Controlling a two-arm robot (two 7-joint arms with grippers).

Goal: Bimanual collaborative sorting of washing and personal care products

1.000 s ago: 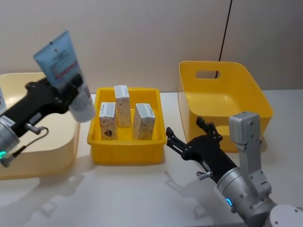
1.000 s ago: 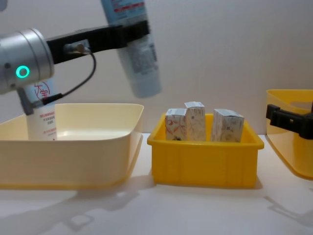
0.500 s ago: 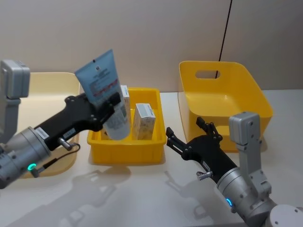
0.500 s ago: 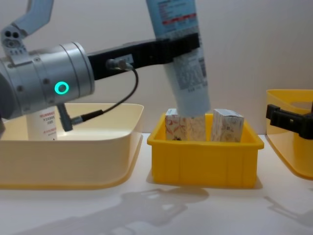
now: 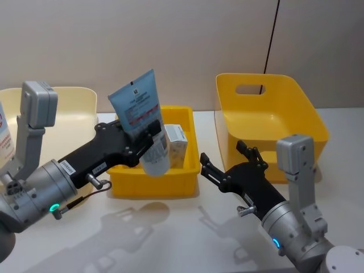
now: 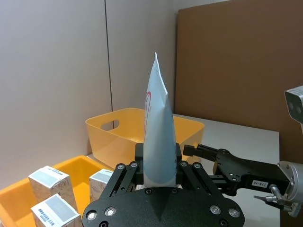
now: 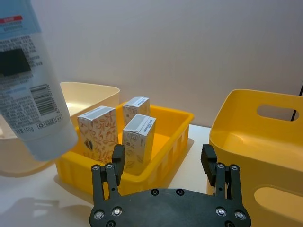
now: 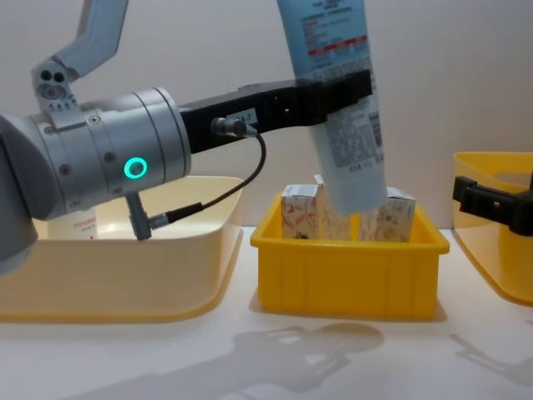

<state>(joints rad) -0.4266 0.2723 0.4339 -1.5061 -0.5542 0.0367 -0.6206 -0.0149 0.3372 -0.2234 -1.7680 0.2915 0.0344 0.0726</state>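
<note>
Head view: the left hand (image 5: 144, 132) has carried the tube (image 5: 136, 105) further right than half a second ago, off the pale bin (image 5: 74, 96) and over the front edge of the small tray (image 5: 153, 185). It pinches the tube at mid-length, cap end down. The right hand (image 5: 219, 151) has not moved; it hovers spread over the surface beside the tray's right front corner, before the deep bin (image 5: 256, 77). One carton (image 5: 176, 142) shows behind the tube.

Left wrist view: the one tube (image 6: 158, 123), pale blue and edge-on, rises from the fingers (image 6: 137, 158) clamping it.

Right wrist view: three cartons (image 7: 98, 132) stand upright in the tray (image 7: 161, 161), white with orange print and grey tops. The tube (image 7: 28, 85) shows small print and a barcode.

Chest view: the tube (image 8: 346, 108) hangs tilted, its cap low in front of the cartons (image 8: 396, 217).
</note>
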